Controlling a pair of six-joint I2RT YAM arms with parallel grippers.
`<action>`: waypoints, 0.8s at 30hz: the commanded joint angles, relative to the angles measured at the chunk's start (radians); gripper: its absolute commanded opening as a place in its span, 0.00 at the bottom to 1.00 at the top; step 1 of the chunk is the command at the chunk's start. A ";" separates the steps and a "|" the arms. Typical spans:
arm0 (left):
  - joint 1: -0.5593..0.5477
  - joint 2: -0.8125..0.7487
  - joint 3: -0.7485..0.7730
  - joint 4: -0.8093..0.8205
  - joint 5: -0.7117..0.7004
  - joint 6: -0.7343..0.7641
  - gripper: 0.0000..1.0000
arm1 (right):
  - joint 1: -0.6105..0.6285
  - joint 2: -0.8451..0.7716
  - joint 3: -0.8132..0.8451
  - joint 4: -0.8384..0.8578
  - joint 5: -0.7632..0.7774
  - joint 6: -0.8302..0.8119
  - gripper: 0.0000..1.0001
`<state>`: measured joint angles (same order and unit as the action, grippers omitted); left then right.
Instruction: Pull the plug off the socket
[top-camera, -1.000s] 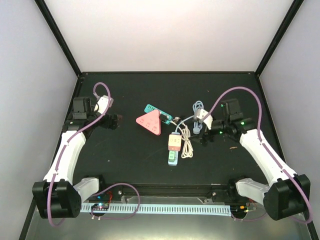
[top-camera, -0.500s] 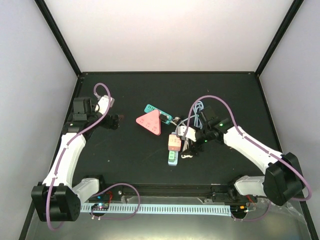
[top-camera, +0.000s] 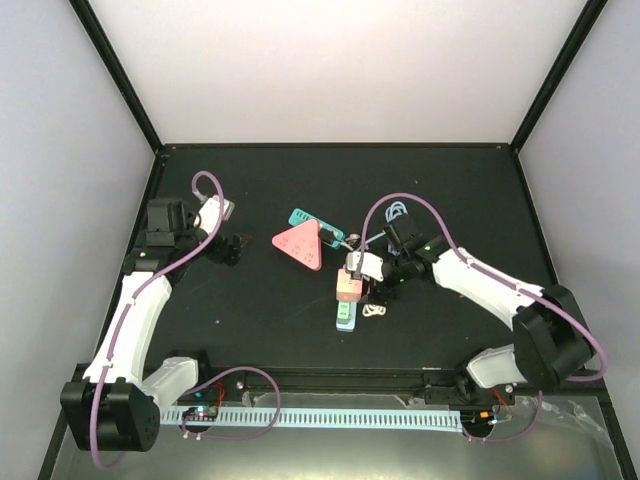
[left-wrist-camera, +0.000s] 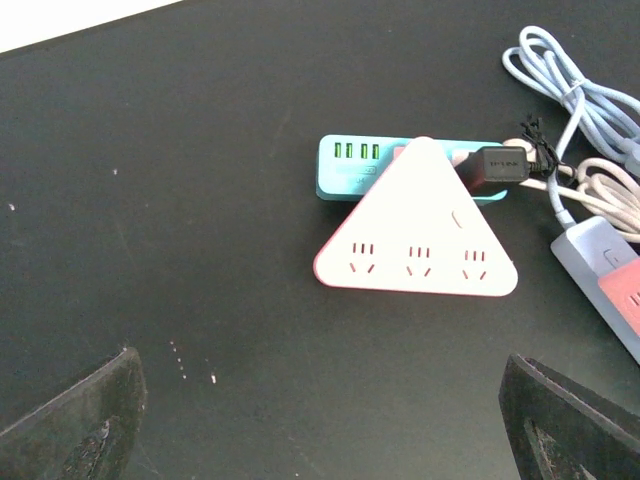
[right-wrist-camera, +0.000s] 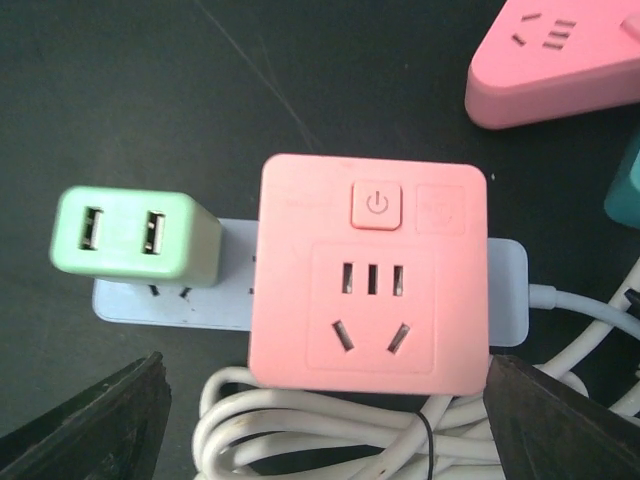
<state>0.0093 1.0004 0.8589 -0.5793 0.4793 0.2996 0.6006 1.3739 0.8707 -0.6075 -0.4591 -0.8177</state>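
I note: pink square adapter (right-wrist-camera: 372, 275) on white power strip (right-wrist-camera: 506, 300), mint-green USB charger (right-wrist-camera: 135, 238) at its 9 o'clock. Pink triangular socket block (left-wrist-camera: 415, 240); teal USB hub (left-wrist-camera: 345, 175) at its 11 o'clock. Matte black tabletop (left-wrist-camera: 150, 200).

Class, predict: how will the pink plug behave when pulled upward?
The pink plug looks rigid and flat-sided, so probably easy to pinch. The white strip beneath looks light and unheld, so it may lift along. Its coiled cable would trail limply.

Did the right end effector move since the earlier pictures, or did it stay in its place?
Yes. The right end effector moved left, toward the pink triangular socket, and is now above the pink adapter.
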 joint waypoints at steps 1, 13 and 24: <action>-0.012 -0.018 0.020 -0.028 0.035 0.033 0.99 | 0.007 0.052 0.019 0.029 0.029 -0.030 0.87; -0.027 -0.021 0.014 -0.060 0.084 0.057 0.99 | 0.007 0.139 0.034 0.109 0.004 -0.007 0.79; -0.035 -0.029 0.018 -0.082 0.179 0.117 0.99 | 0.007 0.203 0.062 0.172 0.018 0.059 0.52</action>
<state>-0.0162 0.9855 0.8589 -0.6224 0.5556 0.3473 0.6018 1.5566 0.9020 -0.5137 -0.4652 -0.7929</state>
